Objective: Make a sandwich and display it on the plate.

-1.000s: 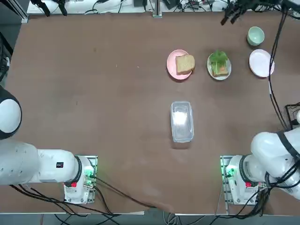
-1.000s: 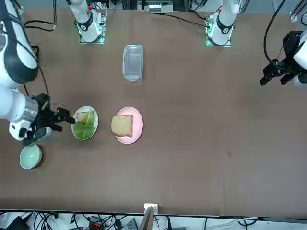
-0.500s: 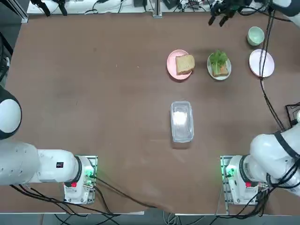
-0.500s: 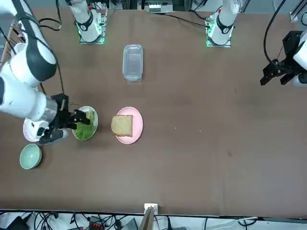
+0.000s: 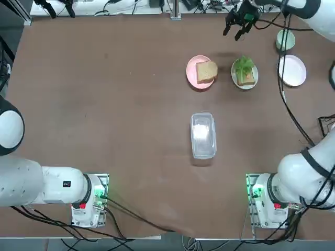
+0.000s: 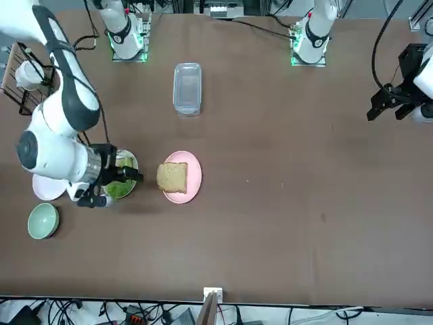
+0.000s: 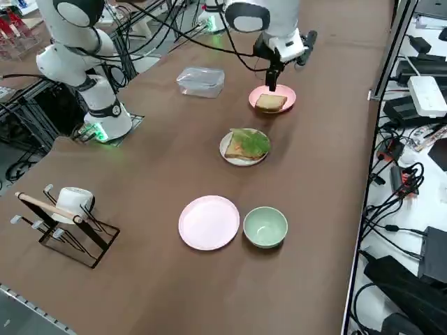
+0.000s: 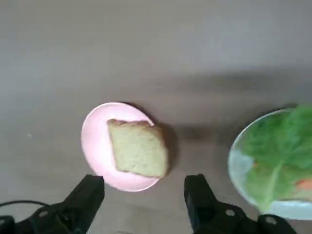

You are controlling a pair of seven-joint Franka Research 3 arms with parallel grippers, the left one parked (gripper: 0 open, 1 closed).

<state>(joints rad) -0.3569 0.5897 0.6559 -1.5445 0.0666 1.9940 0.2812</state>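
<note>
Brown table [image 5: 104, 104], cables at its far edge; right hand [image 5: 236, 23] open above

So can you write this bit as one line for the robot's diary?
right pincer: open, empty, above table near bread slice on pink plate | lettuce-topped bread on white plate | sandwich: top slice not yet on

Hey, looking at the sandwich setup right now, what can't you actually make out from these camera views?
- White plate, front view: right gripper, open, covers most of it and its lettuce.
- Same plate, wrist view: cut off by the edge.
- Bread under the lettuce: mostly hidden everywhere.
- Clear container: contents indiscernible.
</note>
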